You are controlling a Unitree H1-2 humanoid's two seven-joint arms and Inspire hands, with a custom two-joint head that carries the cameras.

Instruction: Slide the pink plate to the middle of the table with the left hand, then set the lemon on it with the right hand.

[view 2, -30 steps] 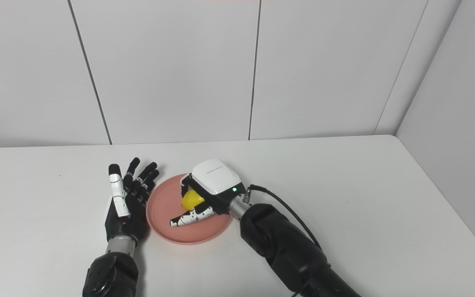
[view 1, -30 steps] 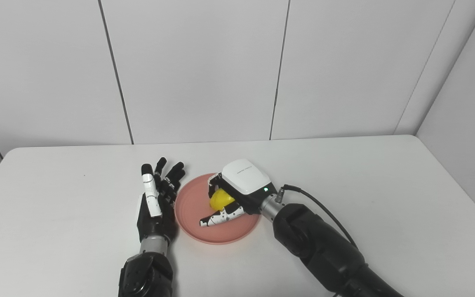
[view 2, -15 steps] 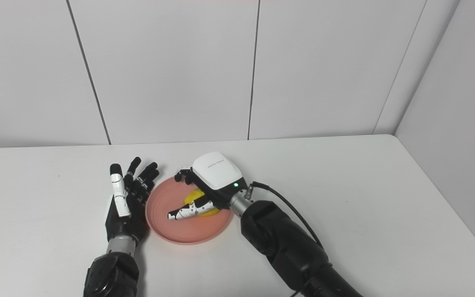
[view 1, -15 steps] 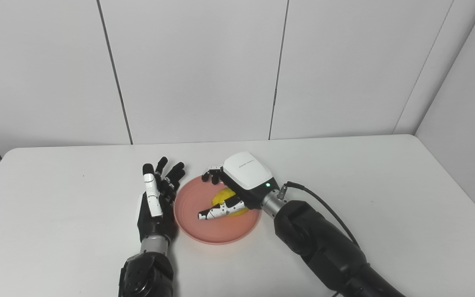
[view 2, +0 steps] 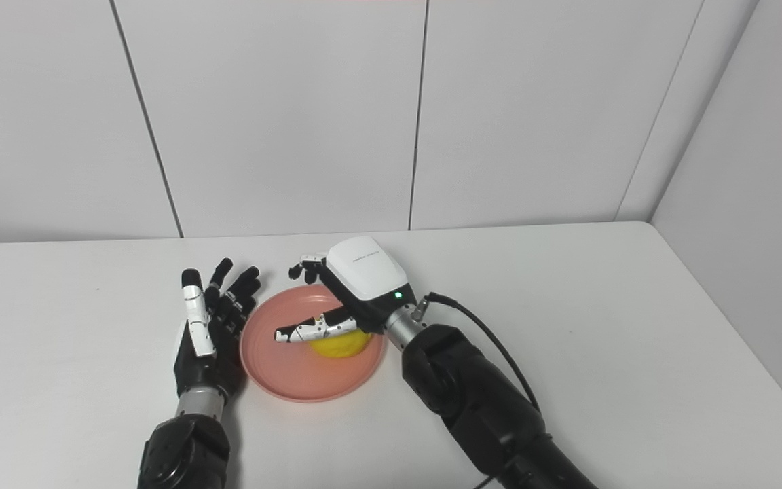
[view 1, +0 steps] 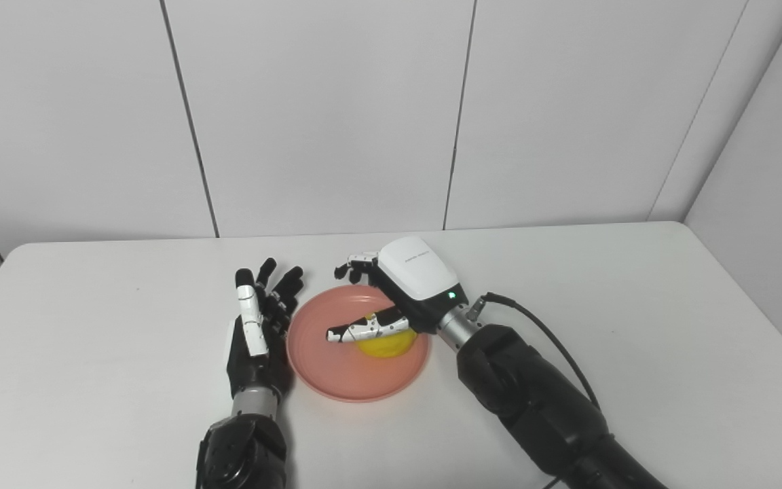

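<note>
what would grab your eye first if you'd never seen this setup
The pink plate near the middle of the white table, with the yellow lemon lying on it, the only colour here. Just above the lemon hangs the right hand, open, white-backed with a green light. The black left hand stands open on edge at the plate's left rim.

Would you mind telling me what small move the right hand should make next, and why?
Probably draw the right hand up and back toward its own side, clear of the pink plate. The lemon already lies on the plate, the hand's fingers are spread above it rather than closed on it, and the left hand waits open beside the rim.
</note>
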